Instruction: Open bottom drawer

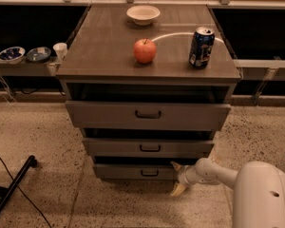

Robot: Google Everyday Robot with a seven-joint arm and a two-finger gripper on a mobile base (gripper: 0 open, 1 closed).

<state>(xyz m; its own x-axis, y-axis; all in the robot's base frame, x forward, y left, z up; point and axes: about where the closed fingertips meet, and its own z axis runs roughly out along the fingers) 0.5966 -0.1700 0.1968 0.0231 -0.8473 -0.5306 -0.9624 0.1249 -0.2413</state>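
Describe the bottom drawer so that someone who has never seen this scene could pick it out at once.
Find the grey-brown cabinet with the apple and can on top; it has three drawers. The bottom drawer is the one nearest the floor, with the narrowest front, and the gripper sits at its right end as seen in the camera view.

— What's underfoot?
— A speckled beige terrazzo floor (47, 127), with a black metal bar (14, 186) lying at left.
— And behind?
— Dark recessed shelving (256, 32) flanks the grey-brown wooden cabinet (109, 56). The white gripper (176, 177), fingers spread, sits low beside its right foot.
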